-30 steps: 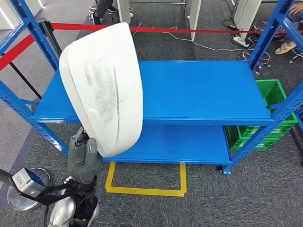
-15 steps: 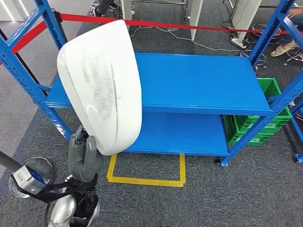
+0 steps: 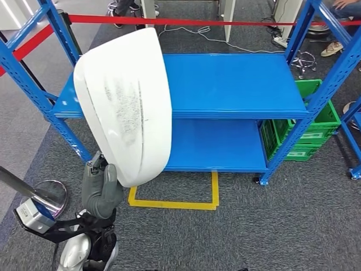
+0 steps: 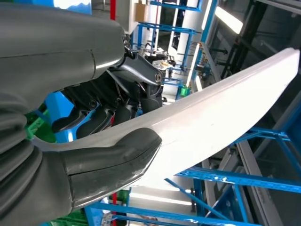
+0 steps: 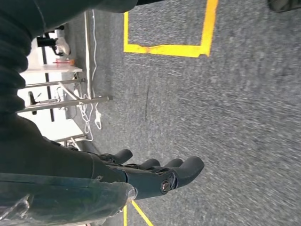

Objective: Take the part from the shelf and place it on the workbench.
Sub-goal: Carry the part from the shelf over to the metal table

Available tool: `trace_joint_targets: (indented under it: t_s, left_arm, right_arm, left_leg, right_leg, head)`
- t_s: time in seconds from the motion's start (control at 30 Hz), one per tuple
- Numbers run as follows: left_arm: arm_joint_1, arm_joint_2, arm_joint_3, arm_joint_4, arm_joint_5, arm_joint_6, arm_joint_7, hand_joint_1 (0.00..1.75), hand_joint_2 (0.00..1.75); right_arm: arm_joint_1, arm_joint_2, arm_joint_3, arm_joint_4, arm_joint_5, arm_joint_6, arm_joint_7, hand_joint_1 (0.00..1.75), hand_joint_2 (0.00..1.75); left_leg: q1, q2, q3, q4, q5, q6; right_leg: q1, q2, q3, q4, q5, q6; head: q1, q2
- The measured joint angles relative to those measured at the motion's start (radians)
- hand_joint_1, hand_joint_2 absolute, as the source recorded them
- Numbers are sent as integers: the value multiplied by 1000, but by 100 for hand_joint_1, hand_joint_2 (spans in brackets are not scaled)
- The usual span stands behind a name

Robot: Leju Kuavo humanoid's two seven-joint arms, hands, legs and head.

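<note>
A large white curved shell part [image 3: 126, 104] with a grey scuffed patch is held upright in front of the blue shelf [image 3: 238, 84]. My left hand [image 3: 100, 189] grips it by its lower edge, thumb on one face and fingers on the other. In the left wrist view the thick grey thumb [image 4: 117, 157] presses against the white part [image 4: 220, 108] and the dark fingers [image 4: 106, 117] lie behind it. My right hand [image 5: 152, 174] hangs over the grey carpet, fingers extended and apart, holding nothing.
The blue shelf has two bare boards. A green crate [image 3: 306, 130] stands at its right end. A yellow taped square [image 3: 174, 195] marks the carpet before the shelf. A red barrier band [image 3: 179, 22] runs behind. A person's shoe [image 3: 330, 49] shows at the far right.
The whole picture has shifted: the shelf now lies farther up and left, so the camera has moved back and turned. The part stays in my left hand at much the same place.
</note>
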Motion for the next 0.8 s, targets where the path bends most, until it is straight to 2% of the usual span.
trace_joint_targets:
  t_s: [0.03, 0.07, 0.13, 0.17, 0.2, 0.23, 0.27, 0.3, 0.33, 0.4, 0.43, 0.47, 0.5, 0.53, 0.57, 0.6, 0.63, 0.67, 0.73, 0.77, 0.8]
  left_arm:
    - [0, 0, 0, 0, 0, 0, 0, 175, 175]
    - [0, 0, 0, 0, 0, 0, 0, 175, 175]
    - [-2, -2, -1, 0, 0, 0, 0, 175, 175]
    - [-3, -3, -1, 0, 0, 0, 0, 175, 175]
    - [-3, -3, -1, 0, 0, -1, 0, 175, 175]
    - [-3, -3, -1, 0, 0, -1, 0, 175, 175]
    - [-2, -3, -1, 0, 0, -1, 0, 175, 175]
    - [-2, -3, 0, 0, 0, -1, 0, 175, 175]
    - [-2, -3, 0, 0, 0, -1, 0, 175, 175]
    - [-3, -3, 0, 0, 0, -1, 0, 175, 175]
    - [-3, -3, 0, 0, 0, -1, 0, 175, 175]
    - [-3, -3, 0, 1, 0, -1, 1, 175, 175]
    - [-3, -3, 0, 2, 1, -1, 2, 175, 175]
    - [-3, -3, 0, 3, 1, -1, 3, 175, 175]
    - [-3, -3, 0, 3, 2, -1, 3, 175, 175]
    - [-3, -3, 0, 3, 2, 0, 3, 175, 175]
    - [-3, -3, 0, 3, 2, 3, 2, 175, 175]
    - [-3, -3, 1, 3, 1, 7, 0, 175, 175]
    - [0, -4, 2, 3, -3, 14, -3, 175, 175]
    - [2, -3, 2, 3, -4, 15, -3, 175, 175]
    - [4, -3, 3, 3, -5, 15, -3, 175, 175]
  right_arm:
    - [0, 0, 1, 0, 0, 0, 0, 0, 175]
    - [0, 0, 1, 0, 0, 0, 0, 0, 175]
    - [0, 0, 1, 0, 0, 1, 1, 0, 175]
    - [0, 0, 1, 0, 0, 1, 1, 0, 175]
    - [1, 0, 1, 0, 0, 1, 1, 0, 175]
    - [2, 0, 1, 0, -2, 2, 1, 0, 175]
    - [4, 0, 1, 0, -4, 4, 2, 0, 175]
    - [6, 0, 1, 0, -7, 6, 2, 0, 175]
    - [7, 0, 1, 0, -10, 8, 3, 0, 175]
    - [8, 0, 1, 0, -14, 11, 4, 0, 175]
    - [7, 0, 1, 0, -14, 12, 5, 0, 175]
    - [7, 0, 1, 0, -15, 13, 6, 0, 175]
    - [6, 0, 1, 0, -17, 13, 6, 0, 175]
    - [6, 0, 1, 0, -19, 13, 6, 0, 175]
    - [5, 0, 1, 0, -22, 12, 3, 0, 175]
    - [3, 0, 1, 0, -25, 8, -8, 0, 175]
    - [1, 0, 1, 0, -25, -1, -30, 0, 175]
    - [1, 0, 1, 0, -24, -15, -58, 0, 175]
    - [1, 0, 2, -1, -20, -39, -105, 0, 175]
    - [1, 1, 2, -1, -19, -45, -115, 0, 175]
    - [0, 1, 2, 0, -22, -45, -118, 0, 175]
  left_leg:
    - [0, 0, 36, -38, 26, 3]
    - [0, 0, 84, -99, 47, 6]
    - [-2, -1, 177, -234, 53, 15]
    - [-4, -2, 200, -276, 46, 18]
    - [-7, -2, 206, -299, 44, 24]
    - [-7, -2, 200, -304, 48, 31]
    - [-8, -2, 191, -306, 56, 39]
    - [-7, 0, 184, -308, 65, 48]
    - [-5, 1, 177, -310, 73, 55]
    - [-7, 2, 161, -309, 89, 62]
    - [-7, 3, 151, -309, 97, 63]
    - [-8, 3, 140, -307, 105, 63]
    - [-9, 3, 129, -305, 113, 63]
    - [-9, 3, 119, -302, 119, 62]
    - [-9, 2, 111, -299, 125, 59]
    - [-10, 1, 103, -297, 130, 56]
    - [-10, 1, 97, -295, 136, 51]
    - [-11, 2, 92, -293, 143, 45]
    - [-10, 2, 86, -294, 159, 34]
    - [-10, 1, 81, -293, 157, 28]
    - [-9, 1, 74, -281, 140, 21]
  right_leg:
    - [1, 0, -12, 0, 10, 2]
    - [1, 1, -22, 0, 19, 6]
    - [3, 2, -39, 1, 37, 15]
    - [3, 3, -47, 0, 47, 20]
    - [3, 2, -54, -2, 58, 26]
    - [1, 2, -60, -4, 67, 31]
    - [-1, 2, -68, -2, 62, 36]
    - [-2, 2, -77, 17, 40, 41]
    - [-2, 2, -91, 57, 1, 44]
    - [-2, 2, -126, 186, -90, 48]
    - [-2, 2, -137, 244, -116, 50]
    - [-2, 2, -134, 275, -122, 50]
    - [-2, 2, -114, 270, -108, 49]
    - [-1, 2, -76, 228, -82, 47]
    - [-1, 3, -27, 161, -60, 45]
    - [0, 3, 24, 88, -50, 42]
    - [2, 4, 60, 31, -49, 38]
    - [4, 5, 80, -4, -52, 35]
    - [7, 6, 77, -20, -47, 27]
    - [6, 4, 71, -21, -39, 21]
    - [4, 2, 65, -23, -31, 13]
  head:
    - [0, 0]
    - [0, 0]
    - [1, 0]
    - [1, 0]
    - [1, 0]
    - [1, 0]
    - [1, 0]
    - [3, 0]
    - [5, 0]
    - [9, 0]
    - [9, 0]
    - [9, 0]
    - [9, 0]
    - [9, 0]
    - [9, 0]
    - [9, 0]
    - [8, 0]
    - [8, 0]
    - [8, 0]
    - [8, 0]
    - [7, 0]
